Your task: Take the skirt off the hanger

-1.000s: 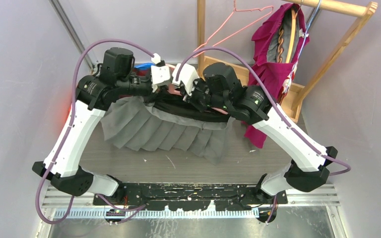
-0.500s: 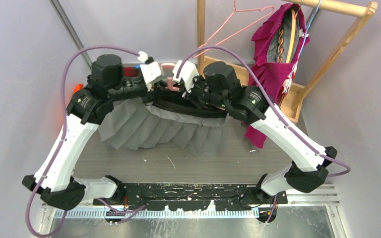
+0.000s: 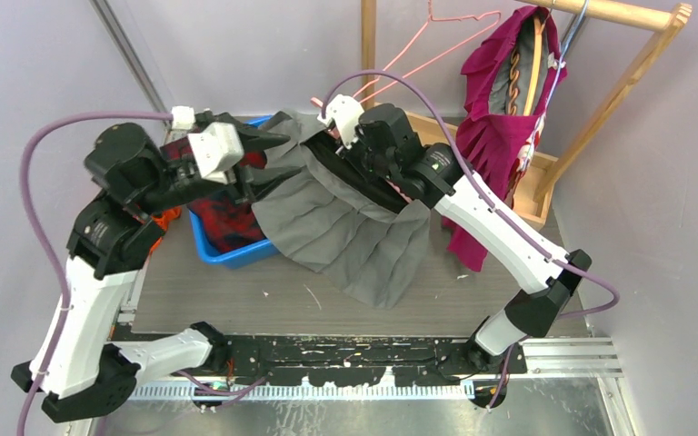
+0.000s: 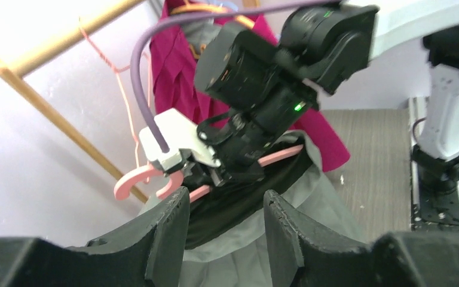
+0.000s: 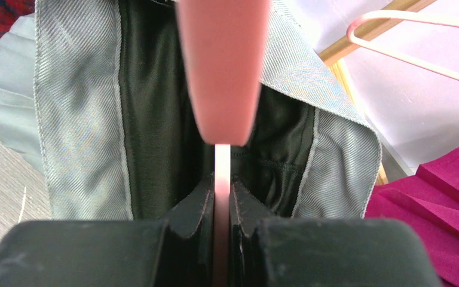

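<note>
My right gripper [image 5: 222,194] is clamped tight on the thin bar of the pink hanger [image 5: 222,66], with only that strip of plastic between the fingers. The gray pleated skirt [image 3: 350,222] is still on the hanger. Its waistband sits on both sides of the bar, and black lining shows inside the opening. From there the cloth falls away below my right wrist and spreads down onto the tabletop [image 3: 236,304]. Its left part lies against the rim of the blue bin [image 3: 229,254], which has red and dark clothes in it.

My left gripper [image 4: 224,230] has its fingers apart, just beside the skirt's upper left edge and near the far end of the bin. Through my left wrist camera I look between the two fingers at the dark lining and the hanger's hook. I think the gap is empty, but I cannot tell for sure whether a fingertip brushes the cloth.

Farther back, a magenta garment [image 3: 500,118] hangs on the wooden rack [image 3: 627,13], with a bare pink wire hanger [image 3: 436,50] near it.
</note>
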